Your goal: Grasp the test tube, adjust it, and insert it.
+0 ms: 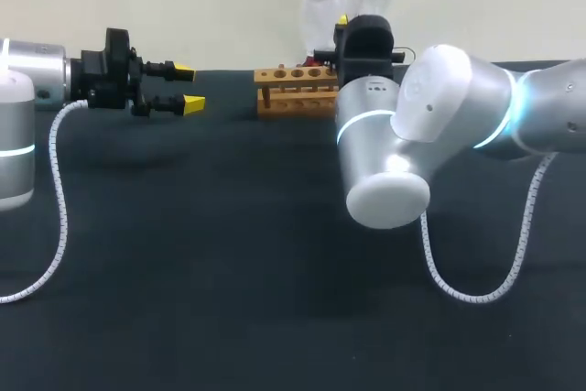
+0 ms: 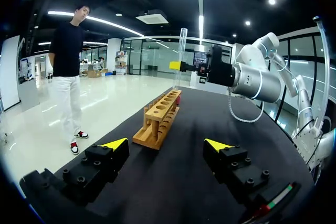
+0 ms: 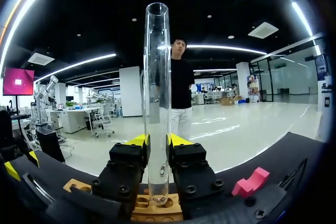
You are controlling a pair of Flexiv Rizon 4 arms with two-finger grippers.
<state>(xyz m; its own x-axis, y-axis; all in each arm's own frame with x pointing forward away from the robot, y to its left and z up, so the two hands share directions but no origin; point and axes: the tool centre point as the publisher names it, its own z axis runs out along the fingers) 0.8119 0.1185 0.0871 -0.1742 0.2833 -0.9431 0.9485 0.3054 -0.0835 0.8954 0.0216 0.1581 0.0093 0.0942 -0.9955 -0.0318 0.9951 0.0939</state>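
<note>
A clear glass test tube (image 3: 157, 93) stands upright between the yellow-tipped fingers of my right gripper (image 3: 157, 142), which is shut on its lower part. The tube's rounded bottom hangs just over a hole in the wooden rack (image 3: 152, 208). From the left wrist view the tube (image 2: 181, 56) and right gripper (image 2: 178, 66) are above the far end of the rack (image 2: 160, 116). In the head view the rack (image 1: 295, 91) sits at the table's back, and my right arm hides most of the right gripper (image 1: 341, 23). My left gripper (image 1: 189, 88) hovers open and empty left of the rack.
A small pink block (image 3: 251, 182) lies on the dark table beside the rack. My right arm's big white elbow (image 1: 389, 190) juts over the table's middle. White coiled cables (image 1: 476, 295) hang from both arms down to the tabletop.
</note>
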